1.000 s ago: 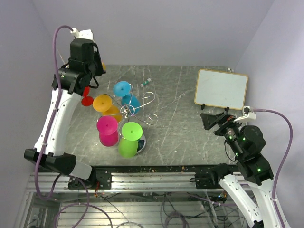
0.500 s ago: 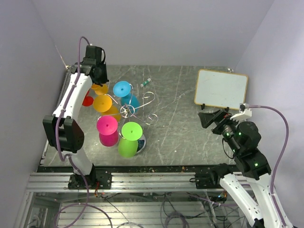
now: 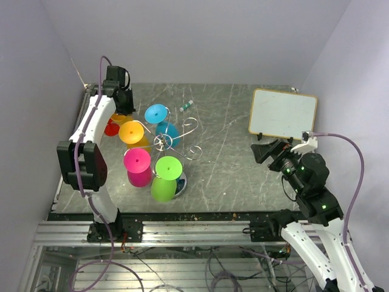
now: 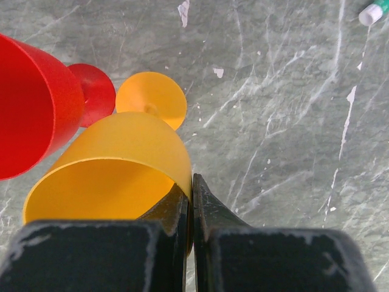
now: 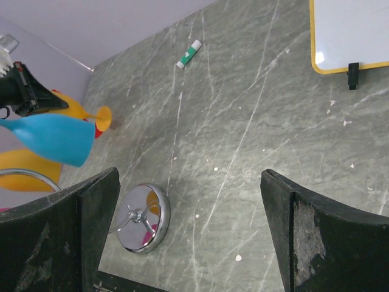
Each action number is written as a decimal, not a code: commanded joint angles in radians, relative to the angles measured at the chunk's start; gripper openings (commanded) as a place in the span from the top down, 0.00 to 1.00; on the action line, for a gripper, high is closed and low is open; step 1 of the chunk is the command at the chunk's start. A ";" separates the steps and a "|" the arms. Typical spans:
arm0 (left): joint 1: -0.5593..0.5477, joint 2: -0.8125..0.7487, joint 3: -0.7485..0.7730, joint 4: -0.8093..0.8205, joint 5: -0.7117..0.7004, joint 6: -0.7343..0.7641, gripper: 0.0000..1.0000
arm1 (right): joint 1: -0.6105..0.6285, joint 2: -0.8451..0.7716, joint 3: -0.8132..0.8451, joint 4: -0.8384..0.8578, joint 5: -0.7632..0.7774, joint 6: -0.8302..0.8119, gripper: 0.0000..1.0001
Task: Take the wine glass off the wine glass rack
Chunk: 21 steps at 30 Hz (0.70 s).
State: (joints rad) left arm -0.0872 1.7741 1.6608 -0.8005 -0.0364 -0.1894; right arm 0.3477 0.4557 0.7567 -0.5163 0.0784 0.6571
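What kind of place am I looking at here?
Probably a robotics lab test cell: two white-and-black robot arms bolted to an aluminium rail, plain lilac walls boxing in a grey stone-patterned table, and bright plastic wine glasses hung on a chrome wire rack.

The top external camera looks steeply down from above and behind the arm bases, covering the whole table (image 3: 243,176). The left wrist camera sits close over the orange wine glass (image 4: 121,152), facing the tabletop. The right wrist camera views the table from farther off — all three views share the marker (image 5: 189,53).
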 commanded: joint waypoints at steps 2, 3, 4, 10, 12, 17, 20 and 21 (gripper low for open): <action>-0.003 0.022 -0.011 0.037 0.004 0.022 0.91 | -0.004 -0.009 -0.034 0.074 -0.034 0.006 0.01; -0.003 0.028 -0.011 0.038 0.001 0.025 0.90 | -0.004 -0.002 -0.038 0.083 -0.040 0.008 0.01; -0.003 0.035 -0.007 0.034 -0.003 0.024 0.89 | -0.004 0.003 -0.039 0.087 -0.043 0.011 0.01; -0.002 0.069 0.004 0.033 -0.024 0.032 0.87 | -0.003 0.002 -0.065 0.119 -0.051 0.014 0.01; -0.002 0.090 0.014 0.020 -0.032 0.033 0.87 | -0.004 -0.005 -0.072 0.125 -0.054 0.016 0.01; -0.002 0.092 0.001 0.036 -0.041 0.033 0.82 | -0.004 -0.014 -0.088 0.113 -0.035 0.005 0.01; -0.002 0.112 0.037 0.000 -0.040 0.033 0.79 | -0.004 -0.012 -0.078 0.098 -0.039 0.001 0.01; -0.002 0.110 0.038 0.000 -0.035 0.034 0.78 | -0.004 -0.013 -0.076 0.093 -0.038 -0.005 0.01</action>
State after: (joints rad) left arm -0.0879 1.8645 1.6573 -0.7841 -0.0601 -0.1673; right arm 0.3477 0.4530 0.6781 -0.4278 0.0338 0.6685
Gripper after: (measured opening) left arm 0.200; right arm 0.988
